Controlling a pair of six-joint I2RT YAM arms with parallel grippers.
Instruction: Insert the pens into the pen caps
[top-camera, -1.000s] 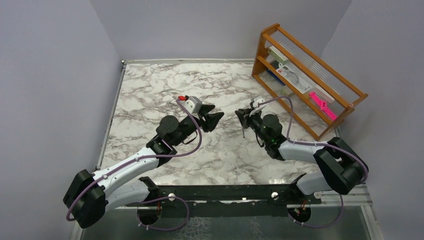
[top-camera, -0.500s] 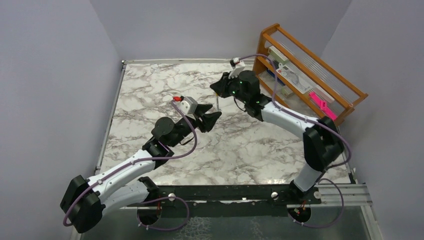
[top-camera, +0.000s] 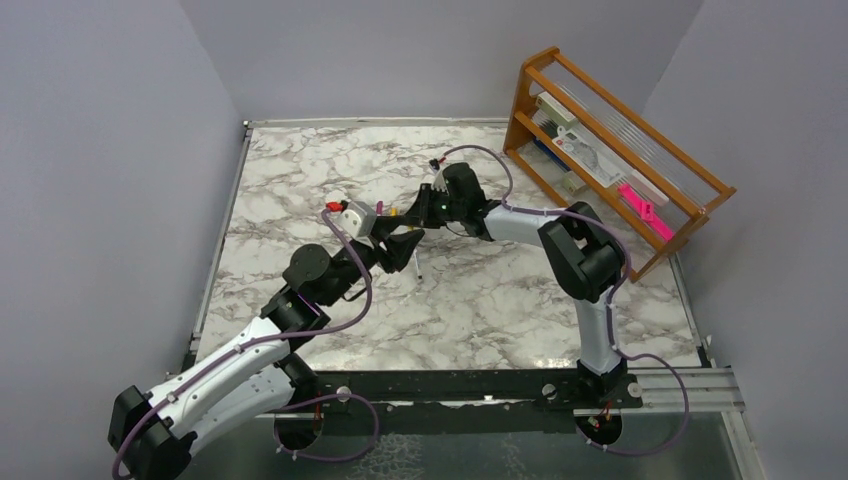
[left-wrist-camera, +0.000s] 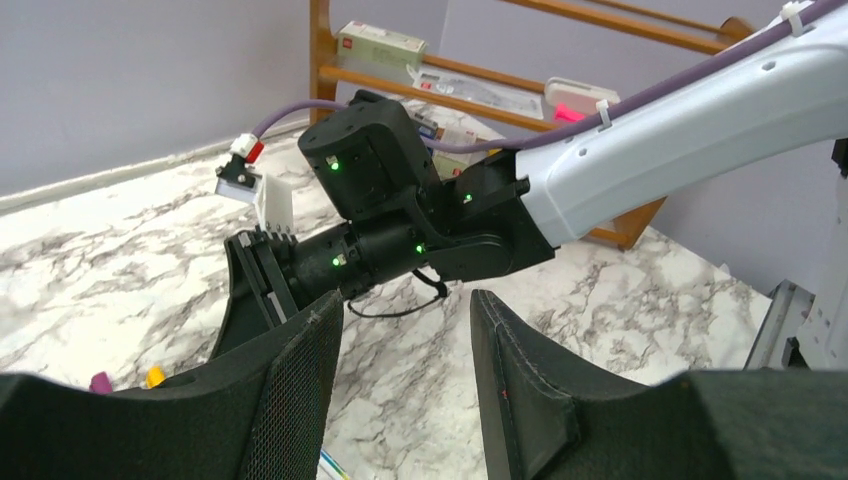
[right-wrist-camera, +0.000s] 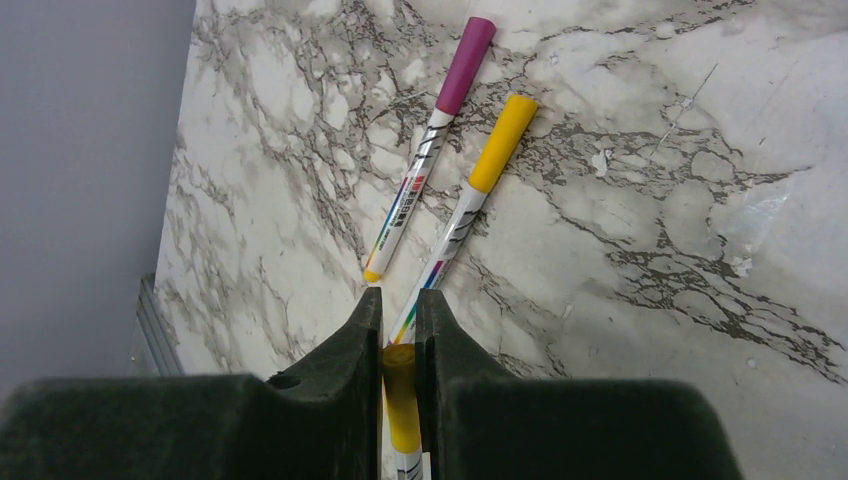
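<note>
**A:** What is the right arm carrying?

**B:** The right fingers (right-wrist-camera: 350, 350) are pinched narrow on the third pen (right-wrist-camera: 400, 395), gripping it at its yellow cap. A bit of pale barrel shows below. I cannot tell whether that cap is pushed fully home.

**A:** And the others?

**B:** The magenta-capped pen (right-wrist-camera: 425, 150) and the yellow-capped pen (right-wrist-camera: 465, 210) lie side by side on the bench (right-wrist-camera: 650, 300), right under those fingers. Both are capped.

**A:** So how should this step go?

**B:** I judge it is a set-down. Come in low with the pen parallel to the pair and a little to one side. Let go only once it rests on the marble, or it may roll or knock the others.

**A:** And the left side?

**B:** The left fingers (left-wrist-camera: 300, 370) stand half apart with nothing visible between them. They point at the right wrist from close by, and are best held clear.

**A:** Poses?

**B:** The right arm (top-camera: 520, 215) reaches across to mid-bench, elbow sharply bent and wrist tipped down. The left arm (top-camera: 230, 350) stretches up from the near-left corner.
</note>
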